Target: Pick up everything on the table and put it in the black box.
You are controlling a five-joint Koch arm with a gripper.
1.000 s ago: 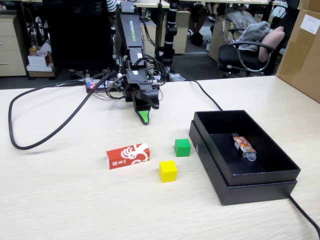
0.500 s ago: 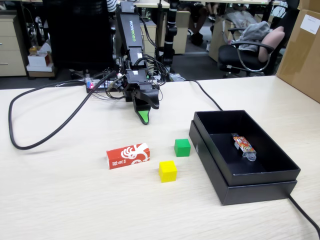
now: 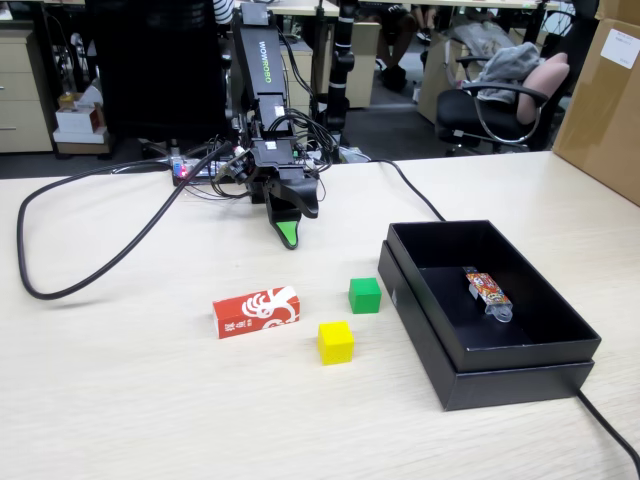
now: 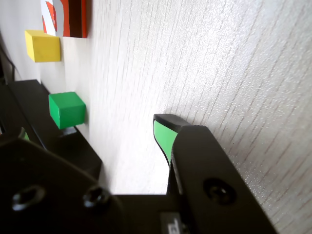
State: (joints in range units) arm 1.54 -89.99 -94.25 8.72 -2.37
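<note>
On the beige table [image 3: 150, 400] lie a red carton with white swirl print [image 3: 257, 311], a green cube [image 3: 364, 295] and a yellow cube [image 3: 335, 342], all just left of the black box [image 3: 420, 320]. My gripper [image 3: 288, 238] hangs tip-down behind them, close to the tabletop and apart from all three. The wrist view shows its jaws open around bare table, gripper [image 4: 92, 126], one green-padded finger [image 4: 163, 136] on the right. Ahead of it there are the green cube [image 4: 67, 109], yellow cube [image 4: 43, 46], carton [image 4: 66, 17] and the box wall [image 4: 22, 102].
An orange candy wrapper [image 3: 487, 290] lies inside the black box. A thick black cable [image 3: 60, 290] loops over the table's left part, and another cable [image 3: 610, 425] runs off behind the box at the lower right. A tan cardboard carton [image 3: 600, 90] stands at the far right.
</note>
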